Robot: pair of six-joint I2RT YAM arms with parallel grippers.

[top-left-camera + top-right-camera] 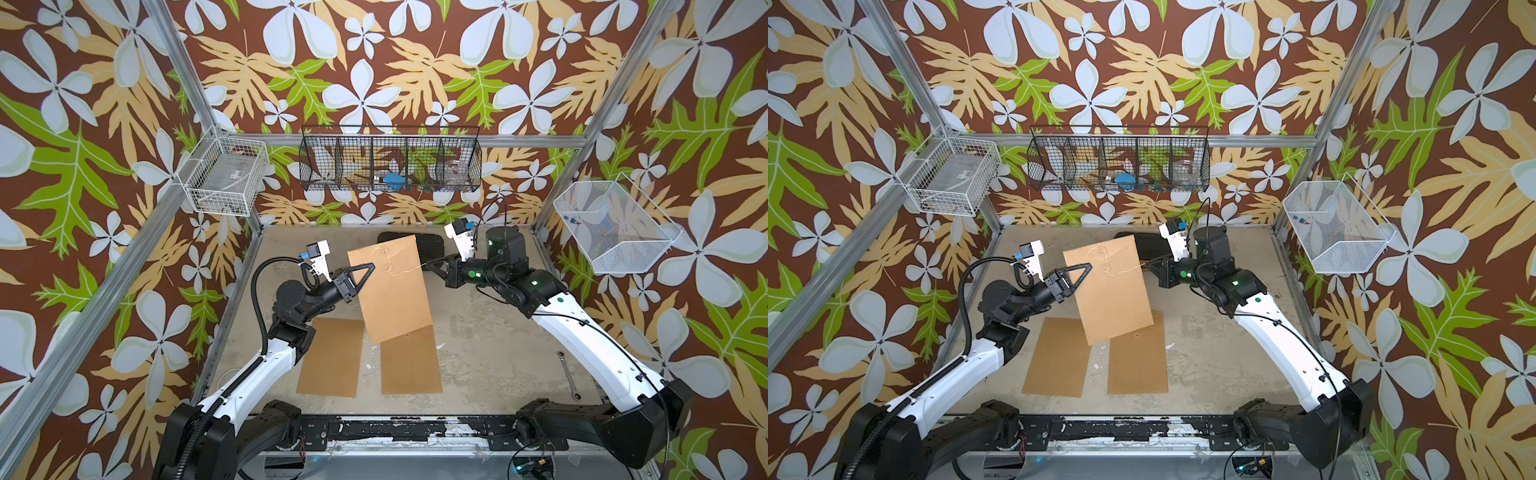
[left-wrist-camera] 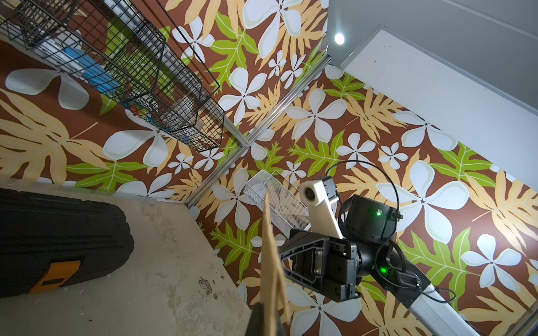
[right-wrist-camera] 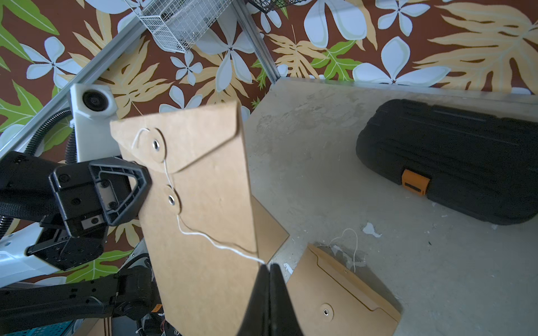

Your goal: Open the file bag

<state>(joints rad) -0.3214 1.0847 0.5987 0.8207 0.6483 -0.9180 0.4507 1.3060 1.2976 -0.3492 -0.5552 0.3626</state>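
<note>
At left, left gripper [image 1: 368, 270] clamps file bag [image 1: 395, 295] at its side edge near the flap. Bag is lifted off table [image 1: 498, 353], long axis far-to-near, flap end toward the back. Right gripper [image 1: 430, 264] has its jaws pinched on string [image 3: 221, 247].

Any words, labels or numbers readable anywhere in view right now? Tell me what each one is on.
No text can be read.
Label on the clear box in the white basket: printed marks, too small and blurred to read.
File bag: plain, no print.
Black case with orange latch: no lettering visible.
</note>
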